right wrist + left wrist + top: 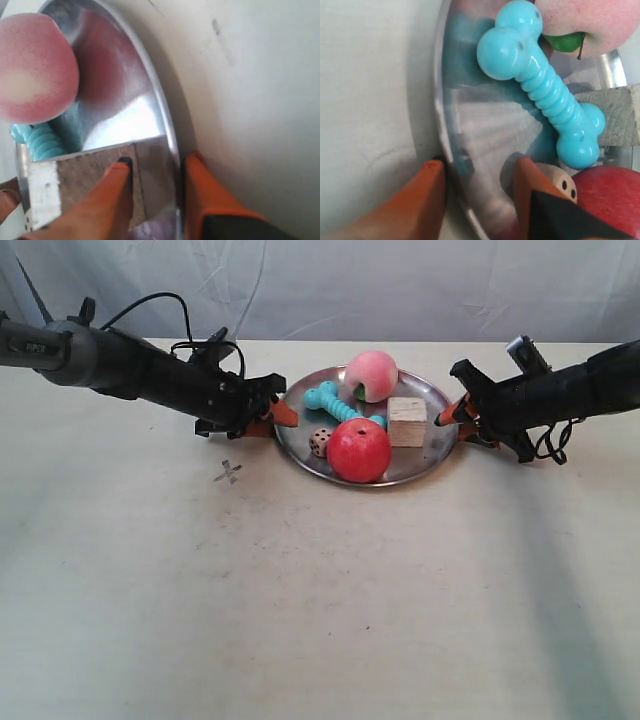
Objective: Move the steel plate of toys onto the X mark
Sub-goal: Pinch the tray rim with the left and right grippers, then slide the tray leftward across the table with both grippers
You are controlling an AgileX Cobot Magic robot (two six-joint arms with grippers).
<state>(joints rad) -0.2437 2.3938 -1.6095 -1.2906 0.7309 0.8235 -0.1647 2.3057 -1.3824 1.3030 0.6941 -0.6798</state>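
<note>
The steel plate [300, 432] lies on the beige surface and holds the red apple [358, 451], pink peach [371, 375], turquoise bone [340, 406], wooden cube [407, 421] and white die [320, 442]. The faint X mark [228, 472] is drawn on the surface beside the plate, apart from its rim. My left gripper [477, 167] is open and straddles the plate rim [442, 135], one finger outside and one inside near the die [562, 181]. On the opposite side my right gripper [157, 162] is open astride the rim [167, 130], its inner finger beside the cube [75, 180].
A wrinkled white cloth backdrop [400, 285] hangs behind the table's far edge. Black cables [190, 335] loop off the left arm, and more hang from the right arm [555, 445]. Bare beige surface [330, 600] stretches toward the front.
</note>
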